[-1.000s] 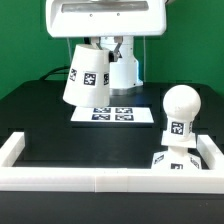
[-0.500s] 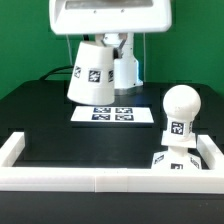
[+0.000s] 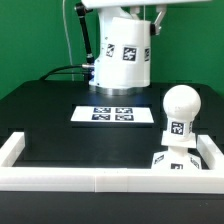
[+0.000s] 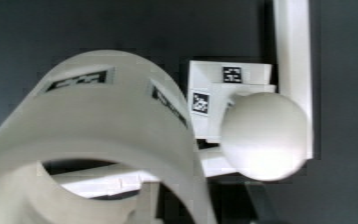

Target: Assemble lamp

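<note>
The white cone shade (image 3: 125, 55) hangs in the air at the top middle of the exterior view, nearly upright, tags facing the camera. My gripper (image 3: 121, 9) holds it from above; one finger shows at the shade's right edge, the other is hidden by the shade. The ball-topped bulb (image 3: 180, 106) stands on the flat square base (image 3: 178, 163) in the front right corner, to the exterior view's right of the shade and lower. In the wrist view the shade (image 4: 96, 130) fills the near field, with the bulb (image 4: 265, 135) and the base (image 4: 226, 85) beyond it.
The marker board (image 3: 112, 114) lies on the black table under the shade. A white wall (image 3: 90, 181) runs along the front, with side walls at both ends; it also shows in the wrist view (image 4: 293, 40). Cables (image 3: 75, 45) hang at the back left.
The shade has risen, moved toward the exterior view's right and kept about the same slight tilt. The gripper body has gone up out of the frame. Bulb and base have not moved.
</note>
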Controlling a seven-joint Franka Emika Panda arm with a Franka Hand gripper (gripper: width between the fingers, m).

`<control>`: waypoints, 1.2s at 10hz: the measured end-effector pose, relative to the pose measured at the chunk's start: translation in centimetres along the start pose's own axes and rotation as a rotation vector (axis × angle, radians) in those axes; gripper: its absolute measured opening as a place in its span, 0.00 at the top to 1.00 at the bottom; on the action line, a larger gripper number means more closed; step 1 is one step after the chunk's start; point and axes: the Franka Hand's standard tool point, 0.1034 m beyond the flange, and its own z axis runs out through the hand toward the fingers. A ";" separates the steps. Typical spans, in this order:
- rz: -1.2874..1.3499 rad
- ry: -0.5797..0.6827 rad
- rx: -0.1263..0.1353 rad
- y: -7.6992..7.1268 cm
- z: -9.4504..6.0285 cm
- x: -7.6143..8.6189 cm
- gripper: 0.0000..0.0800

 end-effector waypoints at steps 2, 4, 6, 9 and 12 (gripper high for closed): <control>0.009 -0.008 -0.003 -0.5 -0.1 0.3 0.94; 0.010 -0.010 -0.004 -0.4 0.0 0.2 0.94; 0.014 -0.009 0.000 -1.3 -0.1 0.2 0.94; 0.016 0.010 0.002 -4.0 -0.3 1.6 0.94; 0.054 0.021 0.001 -6.7 -0.1 2.7 0.94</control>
